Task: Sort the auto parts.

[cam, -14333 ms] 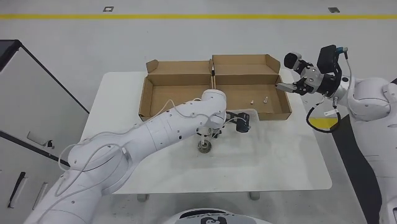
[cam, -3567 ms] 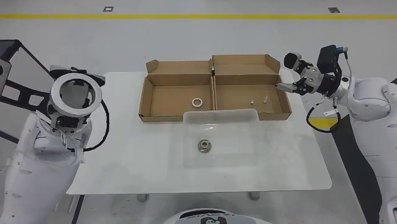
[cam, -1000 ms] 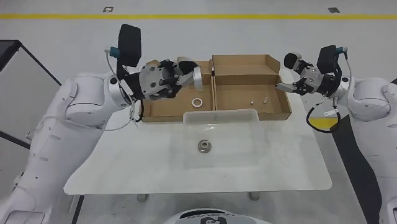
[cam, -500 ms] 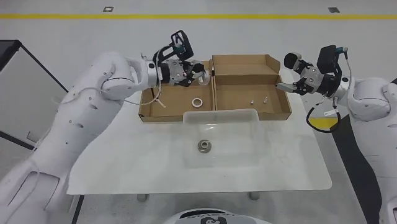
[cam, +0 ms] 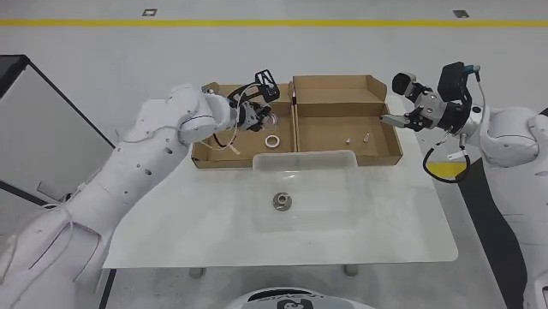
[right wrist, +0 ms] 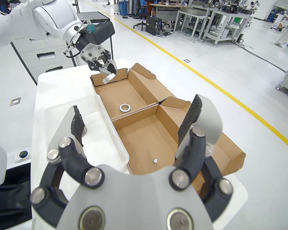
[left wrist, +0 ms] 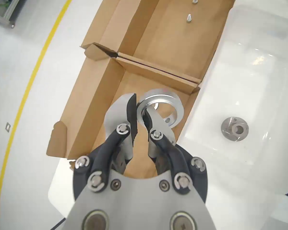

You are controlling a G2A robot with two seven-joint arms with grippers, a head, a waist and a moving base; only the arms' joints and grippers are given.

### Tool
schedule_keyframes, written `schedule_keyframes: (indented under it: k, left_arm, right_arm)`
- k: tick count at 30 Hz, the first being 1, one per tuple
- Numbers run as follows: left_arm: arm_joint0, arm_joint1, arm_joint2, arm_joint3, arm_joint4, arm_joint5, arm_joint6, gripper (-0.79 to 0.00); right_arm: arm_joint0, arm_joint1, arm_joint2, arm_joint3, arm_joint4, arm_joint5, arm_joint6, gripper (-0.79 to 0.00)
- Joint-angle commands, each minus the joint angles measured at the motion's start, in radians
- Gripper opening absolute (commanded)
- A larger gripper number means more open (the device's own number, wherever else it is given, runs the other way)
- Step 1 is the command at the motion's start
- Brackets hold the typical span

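Since half a second ago, our left gripper (left wrist: 136, 111), clenched on a metal ring (left wrist: 178, 113), has advanced over the left box (left wrist: 93, 96), where a sorted ring (right wrist: 120, 107) already lies; one flange (left wrist: 226, 126) waits in the tray (left wrist: 254, 84) beside that box; our right gripper (right wrist: 136, 107) hangs spread.

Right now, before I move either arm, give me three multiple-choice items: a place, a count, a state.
1. Where does the flanged hub lie? A. clear tray B. bare tabletop C. floor
2. How many pins lie in the right cardboard box? A. none B. two C. five
3. The left gripper is: A. open B. shut on a metal ring C. shut on a pin
Answers: 1 A, tray walls surround it; 2 B, two lie apart on the box floor; 3 B, it clamps the ring's wall.
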Motion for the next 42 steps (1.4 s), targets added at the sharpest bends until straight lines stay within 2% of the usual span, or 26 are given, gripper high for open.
schedule_keyframes:
  k: [1, 7, 12, 28, 42]
  left_arm:
    - [-0.011, -0.012, 0.023, 0.015, 0.035, 0.037, -0.023, -0.785]
    - [-0.047, -0.052, 0.101, 0.071, 0.169, 0.143, -0.116, -0.785]
    - [-0.071, -0.091, 0.153, 0.119, 0.215, 0.177, -0.146, -0.785]
    - [-0.101, -0.197, 0.244, 0.341, 0.254, 0.148, -0.134, -0.785]
    - [-0.093, -0.258, 0.264, 0.485, 0.283, 0.132, -0.106, -0.785]
  right_arm:
    - [0.0, 0.0, 0.0, 0.0, 0.0, 0.0, 0.0, 0.0]
    - [0.0, 0.0, 0.0, 0.0, 0.0, 0.0, 0.0, 0.0]
    - [0.0, 0.0, 0.0, 0.0, 0.0, 0.0, 0.0, 0.0]
    - [0.0, 0.0, 0.0, 0.0, 0.0, 0.0, 0.0, 0.0]
    - [0.0, 0.0, 0.0, 0.0, 0.0, 0.0, 0.0, 0.0]
